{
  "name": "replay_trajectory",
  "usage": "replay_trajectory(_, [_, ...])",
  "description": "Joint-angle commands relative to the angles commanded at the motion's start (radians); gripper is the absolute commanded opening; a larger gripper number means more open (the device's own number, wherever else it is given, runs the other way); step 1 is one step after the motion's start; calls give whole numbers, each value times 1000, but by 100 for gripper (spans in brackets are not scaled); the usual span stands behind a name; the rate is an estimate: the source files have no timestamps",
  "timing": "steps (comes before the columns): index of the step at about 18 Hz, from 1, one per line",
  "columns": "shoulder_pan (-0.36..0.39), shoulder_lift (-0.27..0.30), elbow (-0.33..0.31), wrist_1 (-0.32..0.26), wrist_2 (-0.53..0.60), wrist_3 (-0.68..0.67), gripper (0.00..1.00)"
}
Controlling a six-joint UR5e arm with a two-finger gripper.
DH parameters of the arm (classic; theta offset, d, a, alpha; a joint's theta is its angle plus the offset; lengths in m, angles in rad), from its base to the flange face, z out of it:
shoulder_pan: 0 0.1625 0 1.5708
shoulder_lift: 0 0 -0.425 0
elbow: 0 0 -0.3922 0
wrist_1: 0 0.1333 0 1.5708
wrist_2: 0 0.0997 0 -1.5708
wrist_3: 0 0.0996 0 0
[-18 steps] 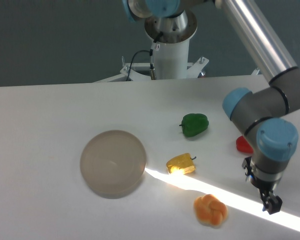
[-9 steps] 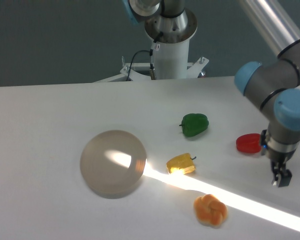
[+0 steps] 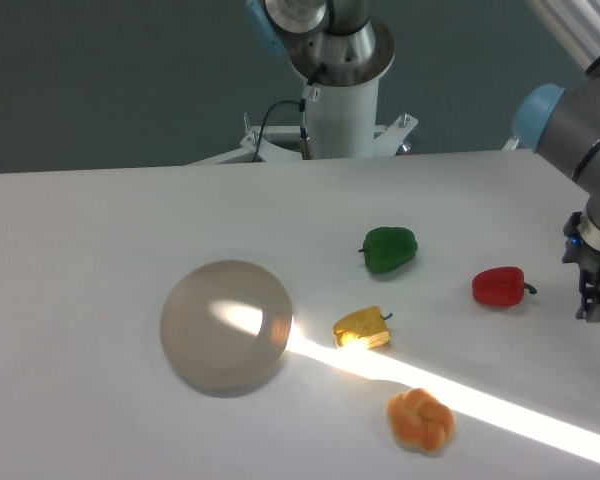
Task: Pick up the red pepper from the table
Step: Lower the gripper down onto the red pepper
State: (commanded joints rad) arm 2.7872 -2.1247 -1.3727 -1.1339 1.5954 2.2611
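At the left of the white table (image 3: 80, 250) sat a round grey-beige plate (image 3: 226, 325), with a strip of bright light running from it toward the lower right. Next came a yellow pepper (image 3: 361, 328), an orange lobed item (image 3: 421, 419) nearer the front edge, and a green pepper (image 3: 389, 249) further back. The red pepper (image 3: 499, 287) lay on its side on the bare table, long axis roughly left to right, dark stem pointing right. The gripper (image 3: 596, 305) hung at the far right edge, just beyond the stem and apart from it; whether its jaws stood open could not be told. The pepper lay to its left, so the approach would likely run that way.
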Motion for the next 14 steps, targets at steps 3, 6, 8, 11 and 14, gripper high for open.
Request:
replay_trajectory(3, [-8,28,-60,32,-41,2,100])
replay_trajectory(6, [-14,52,-103,37,-41,-3,100])
replay_trajectory(8, [-17,54,-118,42,-41,-2,100])
replay_trajectory(11, [-26,57,-161,101,-41,-3,100])
replay_trajectory(14, [-31,60,-183,129,-41,-2,100])
